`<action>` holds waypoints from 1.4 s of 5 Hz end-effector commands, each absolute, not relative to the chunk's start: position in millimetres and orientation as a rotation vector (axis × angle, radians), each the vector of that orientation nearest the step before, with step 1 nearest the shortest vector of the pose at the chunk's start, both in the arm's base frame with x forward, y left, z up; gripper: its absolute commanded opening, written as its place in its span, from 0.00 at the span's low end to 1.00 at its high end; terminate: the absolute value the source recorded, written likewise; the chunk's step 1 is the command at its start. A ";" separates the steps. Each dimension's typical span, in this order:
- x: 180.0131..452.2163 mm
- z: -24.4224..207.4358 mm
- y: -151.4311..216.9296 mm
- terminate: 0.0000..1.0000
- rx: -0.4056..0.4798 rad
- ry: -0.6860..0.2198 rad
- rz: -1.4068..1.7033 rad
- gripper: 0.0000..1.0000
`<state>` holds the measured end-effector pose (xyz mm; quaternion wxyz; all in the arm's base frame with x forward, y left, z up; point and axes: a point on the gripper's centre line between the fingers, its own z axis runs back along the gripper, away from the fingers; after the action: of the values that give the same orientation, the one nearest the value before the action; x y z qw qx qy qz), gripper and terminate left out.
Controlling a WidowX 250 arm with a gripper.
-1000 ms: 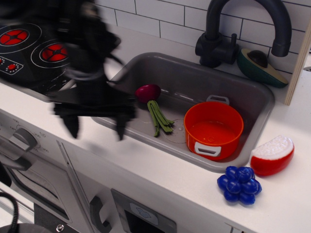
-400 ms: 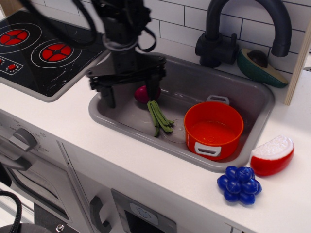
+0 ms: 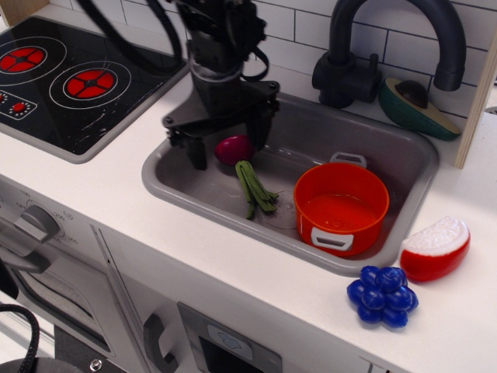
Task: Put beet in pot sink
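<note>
Nearest the camera, the white worktop (image 3: 256,272) runs across a toy kitchen front with grey knobs and a drawer handle below. On its right end sit a blue grape cluster (image 3: 383,296) and, just beyond it, a red-and-white wedge (image 3: 436,247). Set into the worktop is the grey sink (image 3: 404,155), and inside it the orange pot (image 3: 341,207) stands upright at the right, empty. Left of the pot, apart from it, the beet (image 3: 237,149) lies on the sink floor — purple bulb toward the back, green stalks pointing forward. The black pincer (image 3: 225,144) hangs over the bulb, fingers spread to either side, not closed on it. Farther back — a black hob (image 3: 62,85) at left, a dark faucet (image 3: 373,54), an avocado half (image 3: 415,109) and white wall tiles (image 3: 279,31).
</note>
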<state>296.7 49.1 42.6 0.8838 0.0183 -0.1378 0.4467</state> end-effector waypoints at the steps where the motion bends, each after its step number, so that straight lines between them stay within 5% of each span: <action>1: 317.3 29.4 59.4 0.00 0.062 -0.374 1.019 1.00; 3: 322.6 4.7 58.4 0.00 -0.036 -0.358 1.056 1.00; 5: 328.3 -11.8 55.6 0.00 0.031 -0.323 1.036 1.00; 6: 327.6 -10.3 57.3 0.00 0.062 -0.332 1.033 0.00; 7: 325.1 1.1 65.8 0.00 0.097 -0.351 1.037 0.00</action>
<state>314.6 59.5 -20.8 0.8602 0.0628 -0.1374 0.4870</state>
